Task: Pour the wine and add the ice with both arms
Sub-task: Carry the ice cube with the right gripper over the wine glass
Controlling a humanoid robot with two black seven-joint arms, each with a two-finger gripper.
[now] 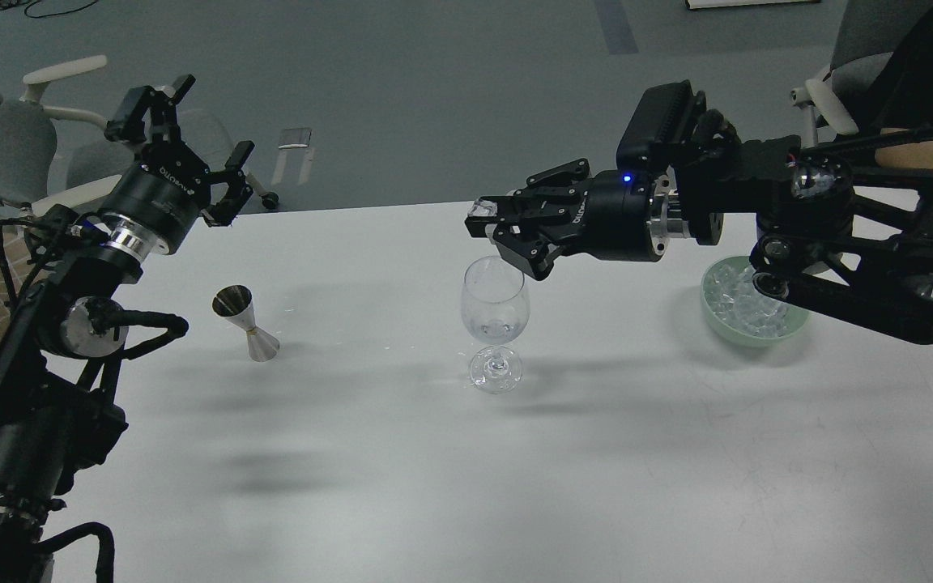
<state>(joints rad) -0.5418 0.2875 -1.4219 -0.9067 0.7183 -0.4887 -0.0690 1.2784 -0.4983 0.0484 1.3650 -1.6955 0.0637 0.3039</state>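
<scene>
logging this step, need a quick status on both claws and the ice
Left claw open, empty, raised clear of the jigger. Right claw shut on an ice cube above the wine glass. Nothing in the way.

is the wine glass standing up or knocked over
Standing up. The wine glass rests on its foot on the table, bowl upward.

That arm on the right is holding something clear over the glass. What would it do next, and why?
Probably open and let go. The right gripper pinches an ice cube just above the wine glass, roughly over its rim, so it should fall into the bowl. The left gripper is open and raised, away from the glass.
</scene>
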